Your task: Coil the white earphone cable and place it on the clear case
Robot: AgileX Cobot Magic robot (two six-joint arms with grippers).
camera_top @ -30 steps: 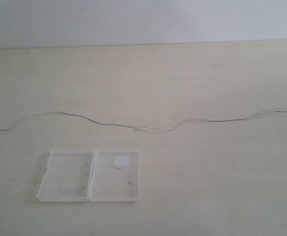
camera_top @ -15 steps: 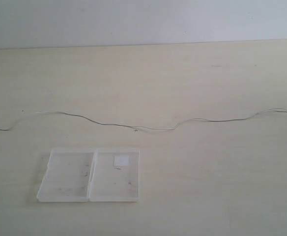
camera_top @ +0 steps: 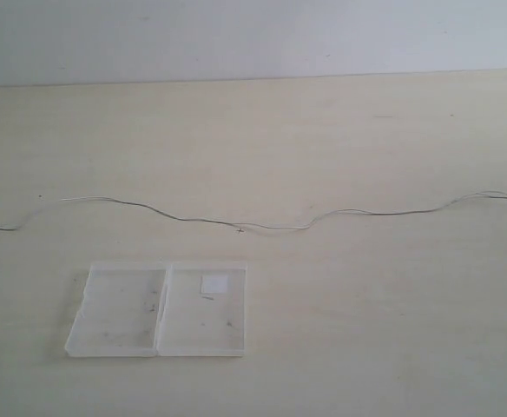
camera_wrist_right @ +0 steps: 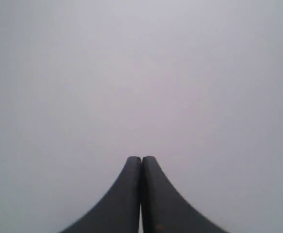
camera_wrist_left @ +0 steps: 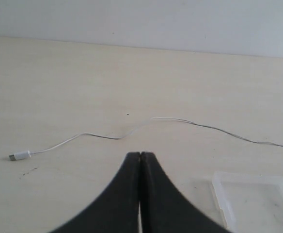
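Note:
The white earphone cable lies stretched in a wavy line across the table, running off both side edges of the exterior view. The clear case lies open and flat in front of it, its white label in the right half. Neither gripper shows in the exterior view. In the left wrist view my left gripper is shut and empty, hovering short of the cable, whose white plug end rests on the table; a corner of the case shows beside it. My right gripper is shut, facing only a blank grey wall.
The pale wooden table ends at a grey wall behind. Nothing else stands on it besides the cable and the case.

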